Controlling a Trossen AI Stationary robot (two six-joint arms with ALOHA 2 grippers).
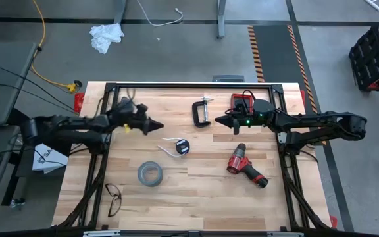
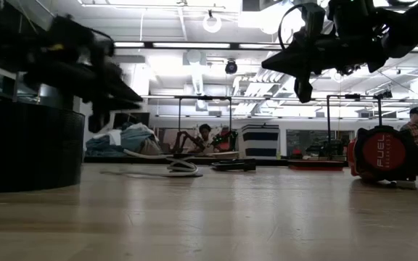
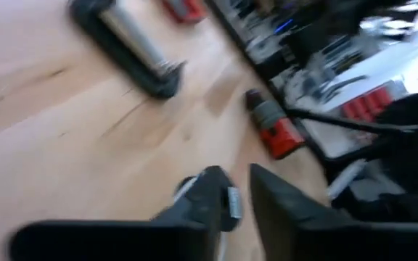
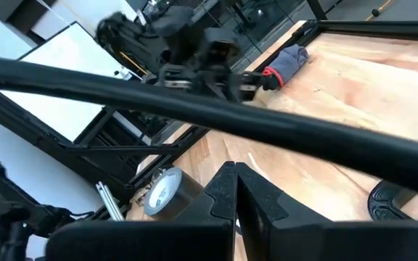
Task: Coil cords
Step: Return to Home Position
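A: What is carrying everything?
B: A light wooden table (image 1: 202, 201) is carrying it all. A black frame (image 1: 176, 85) is running along its back edge and down both sides.
A: What is sitting at the back?
B: A black C-clamp (image 1: 201, 112) is lying flat near the back bar.
A: And in the middle?
B: A small black disc (image 1: 182, 147) is lying there, and its white cable (image 1: 166, 150) is looping out beside it on the wood. A grey tape roll (image 1: 150, 174) is lying flat near it, further from the back bar.
A: And to the right?
B: A red and black drill (image 1: 246, 166) is lying on its side, well apart from the disc.
A: Anything else?
B: Glasses (image 1: 114, 199) are lying by the left frame strut, near the front corner.
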